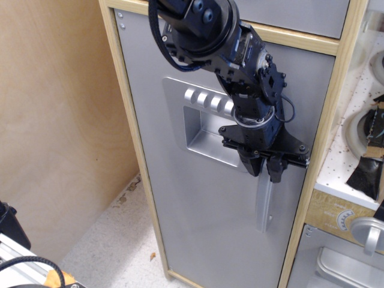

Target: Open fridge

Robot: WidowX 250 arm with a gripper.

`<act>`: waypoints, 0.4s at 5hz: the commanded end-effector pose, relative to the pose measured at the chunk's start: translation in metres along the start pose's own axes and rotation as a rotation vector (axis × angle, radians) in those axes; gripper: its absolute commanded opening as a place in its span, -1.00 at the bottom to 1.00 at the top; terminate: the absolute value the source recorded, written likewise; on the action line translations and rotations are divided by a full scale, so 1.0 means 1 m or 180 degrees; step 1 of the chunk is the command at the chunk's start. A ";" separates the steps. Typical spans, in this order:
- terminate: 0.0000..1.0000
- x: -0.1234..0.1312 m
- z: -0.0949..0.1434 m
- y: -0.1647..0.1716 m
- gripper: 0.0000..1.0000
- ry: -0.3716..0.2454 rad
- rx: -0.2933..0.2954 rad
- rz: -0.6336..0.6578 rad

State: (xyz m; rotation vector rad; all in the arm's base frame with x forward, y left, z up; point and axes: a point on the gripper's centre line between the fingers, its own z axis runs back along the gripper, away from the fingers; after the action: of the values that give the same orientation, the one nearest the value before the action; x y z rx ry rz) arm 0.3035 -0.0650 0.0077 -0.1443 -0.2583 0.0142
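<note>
The fridge (198, 228) is a tall cabinet with a light wood frame and a large silver-grey door, which is shut. Its recessed dispenser panel (207, 129) shows a row of buttons. The curved vertical silver handle (264, 207) runs down the door's right side. My black gripper (265, 169) reaches down from above. Its two fingers are closed around the top part of the handle, one on each side. The arm hides the handle's upper end.
A short plain grey panel (294, 15) sits above the fridge door. At the right are a white speckled stove top (354, 162) and a small oven door (336, 267) with a horizontal handle (367, 231). A plywood wall (54, 120) stands at the left, with a black cable over the white frame at the lower left.
</note>
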 end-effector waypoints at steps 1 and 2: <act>-1.00 -0.049 0.033 -0.009 -1.00 0.0260 0.0061 0.0247; -1.00 -0.086 0.049 -0.009 -1.00 0.0429 0.0036 0.0343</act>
State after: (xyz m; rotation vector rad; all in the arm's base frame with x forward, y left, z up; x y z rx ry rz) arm 0.1972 -0.0700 0.0257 -0.1408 -0.0815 0.1112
